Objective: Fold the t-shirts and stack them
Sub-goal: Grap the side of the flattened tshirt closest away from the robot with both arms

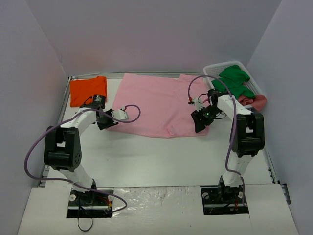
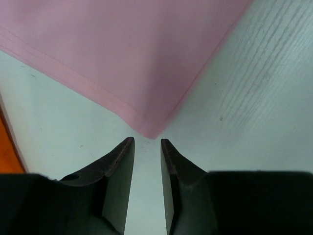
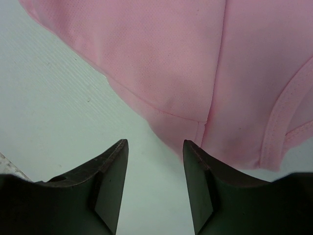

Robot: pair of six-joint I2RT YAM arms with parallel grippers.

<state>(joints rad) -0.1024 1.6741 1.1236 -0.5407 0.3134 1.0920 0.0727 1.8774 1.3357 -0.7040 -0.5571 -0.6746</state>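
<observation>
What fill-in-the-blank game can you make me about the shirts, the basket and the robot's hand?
The spread-out t-shirt in the middle of the table is ____. The folded t-shirt at the far left is ____. The cloth on top in the white basket is ____. The left hand, open and empty, points at a ____ of the spread-out t-shirt.
Missing words: pink, orange, green, corner.

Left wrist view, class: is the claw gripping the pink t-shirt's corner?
No, the left claw stands open, and the corner of the pink t-shirt lies on the table just beyond its tips.
</observation>
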